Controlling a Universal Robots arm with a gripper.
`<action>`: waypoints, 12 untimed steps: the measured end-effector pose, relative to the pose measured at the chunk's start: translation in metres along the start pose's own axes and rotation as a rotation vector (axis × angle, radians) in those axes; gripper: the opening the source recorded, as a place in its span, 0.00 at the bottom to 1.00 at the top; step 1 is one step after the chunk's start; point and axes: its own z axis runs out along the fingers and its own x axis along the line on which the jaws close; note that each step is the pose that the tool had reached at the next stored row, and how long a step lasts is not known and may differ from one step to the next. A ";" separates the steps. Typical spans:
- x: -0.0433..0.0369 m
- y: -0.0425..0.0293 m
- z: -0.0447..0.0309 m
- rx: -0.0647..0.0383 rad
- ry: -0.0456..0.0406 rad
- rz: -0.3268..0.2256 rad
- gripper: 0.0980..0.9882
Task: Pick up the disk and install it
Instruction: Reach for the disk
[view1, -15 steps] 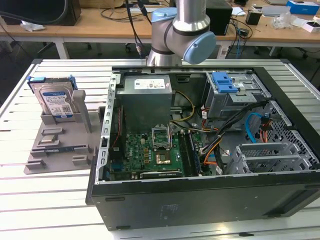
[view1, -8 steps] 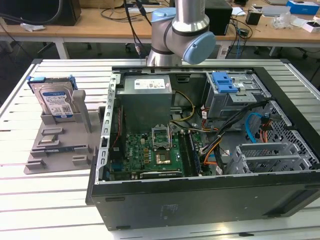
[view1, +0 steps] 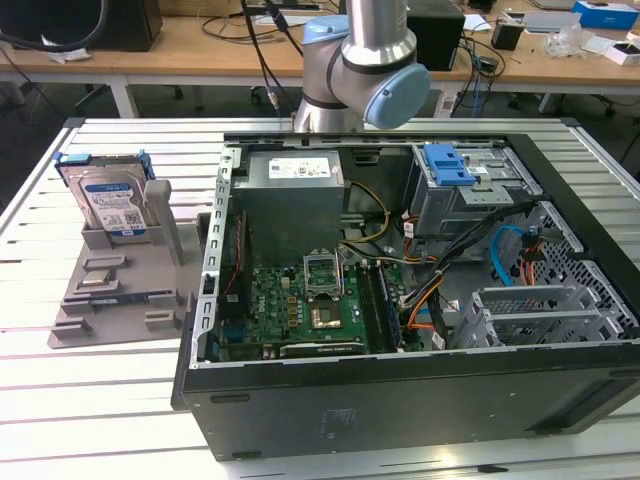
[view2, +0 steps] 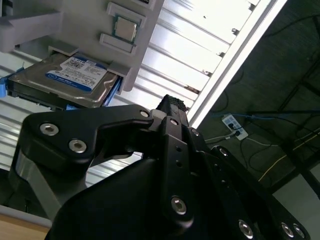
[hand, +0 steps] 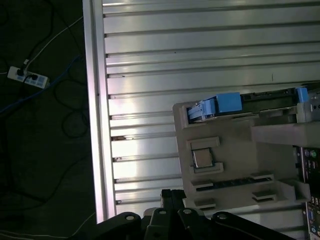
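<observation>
1. The slatted tabletop carries everything. In the first wrist view it runs out past the end effector to a bare metal edge.
2. The open computer case lies on the tabletop, off to one side of the end effector. The disk's holder is outside it, on the exterior view's left.
3. The arm stands behind the case.
4. The grey holder sits close ahead of the end effector in both wrist views.
5. I see the end effector as a black linkage body, and it is closed. It is not carrying the disk.
6. The disk stands on edge in the slot at the holder's far end, label showing. From the end effector it lies ahead, across the whole holder and well apart from the tip. In the first wrist view the disk is edge-on, blue rail toward me. I judge its long axis to run crosswise to the end effector's pointing line. The second wrist view shows the disk's labelled face.
7. A small square chip rests in a holder pocket, between the end effector and the disk.
</observation>
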 end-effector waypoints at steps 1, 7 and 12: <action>-0.0010 0.0008 0.0002 0.001 -0.0002 0.000 0.01; -0.0245 0.0039 0.0018 0.009 0.0006 0.000 0.01; -0.0367 0.0104 0.0029 0.016 0.0009 0.000 0.01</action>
